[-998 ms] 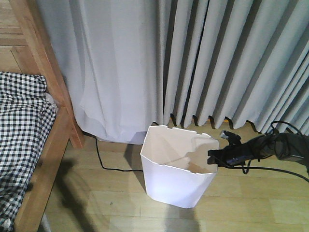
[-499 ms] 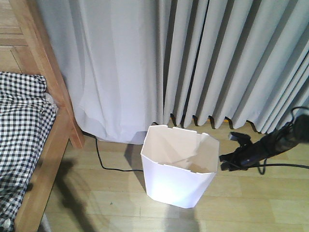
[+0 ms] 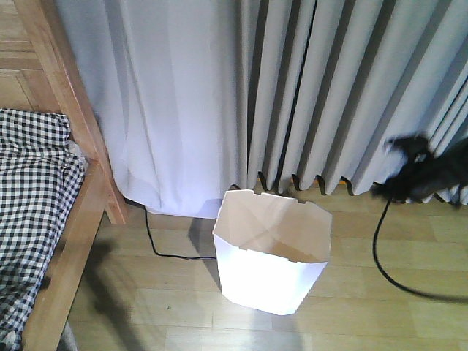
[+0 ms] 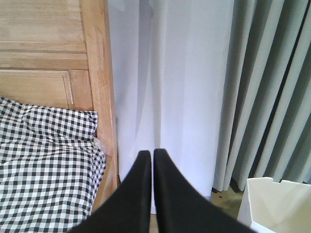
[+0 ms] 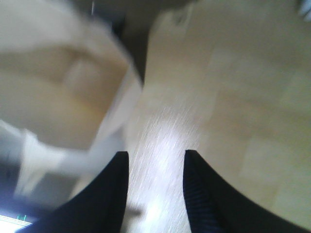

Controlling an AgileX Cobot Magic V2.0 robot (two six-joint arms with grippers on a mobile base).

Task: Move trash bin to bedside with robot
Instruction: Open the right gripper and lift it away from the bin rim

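White faceted trash bin (image 3: 271, 259) w/ octagonal rim stands upright on the pale wood floor (image 3: 380, 292) just in front of the grey curtains (image 3: 292, 95), apart from the bedside (image 3: 69, 241) w/ its checked cover at left. Bin's cream inside looks bare. My right gripper (image 5: 154, 167) is spread, grasping nothing, blurred near the bin; my left gripper (image 4: 151, 160) is clenched, pointing at the curtain.

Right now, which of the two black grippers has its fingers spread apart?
The right gripper: its wrist view shows a clear gap between the two black fingers, with wooden floor visible through it. The left gripper has its fingers pressed together, pointing at the pale curtain.
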